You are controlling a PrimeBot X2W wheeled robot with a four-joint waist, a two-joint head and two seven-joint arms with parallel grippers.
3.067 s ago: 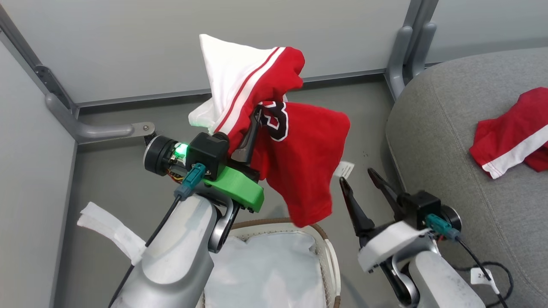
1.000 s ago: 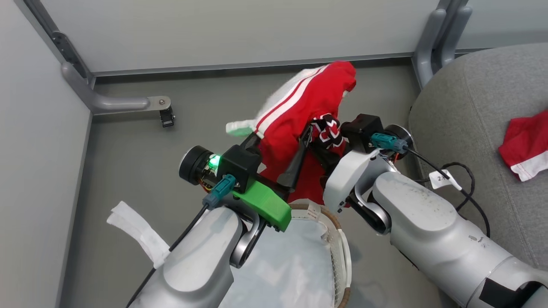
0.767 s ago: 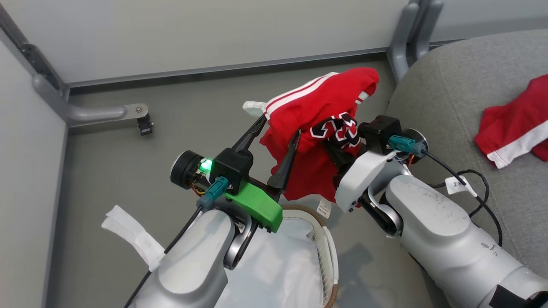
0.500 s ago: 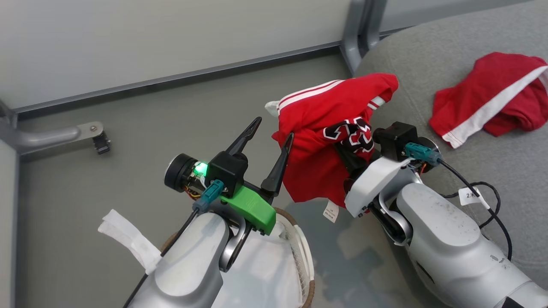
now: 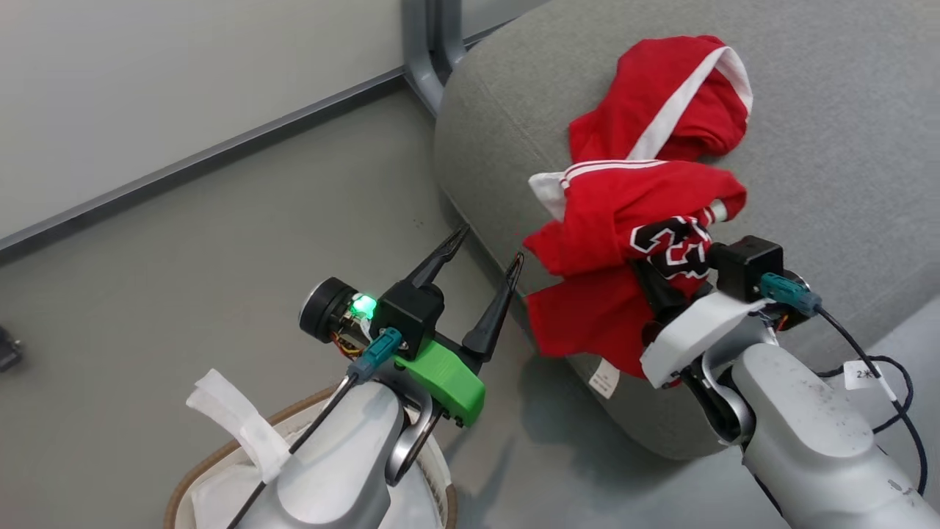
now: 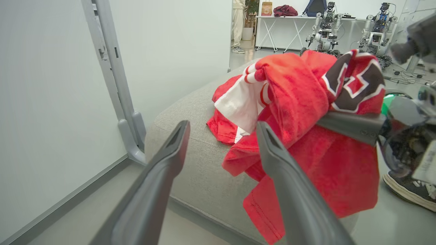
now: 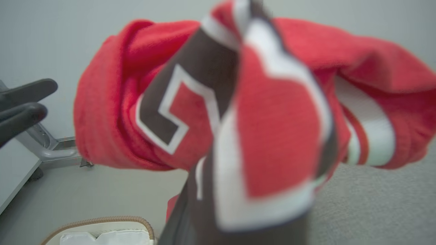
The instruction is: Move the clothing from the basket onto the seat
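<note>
Since the earliest picture the jersey [image 5: 624, 242] has passed from the left gripper [image 5: 492, 242] to the right gripper [image 5: 661, 283], and the head camera has turned toward the seat [image 5: 808, 147]. Bunched, its black number crumpled on top, the jersey now sits at the seat's rounded front edge, clamped in the right gripper's fingers, its lower hem and label hanging down the seat's side; whether it rests on the cushion I cannot tell. Just behind it a second red garment [image 5: 661, 103] lies on the seat, with bare grey cushion spreading beyond. Off the seat's front edge, just beside the jersey, the left gripper hangs with jaws spread and nothing between them, over bare floor [image 5: 220, 242]. Further from that edge, the basket [image 5: 213, 470] stands on the floor under the left forearm.
</note>
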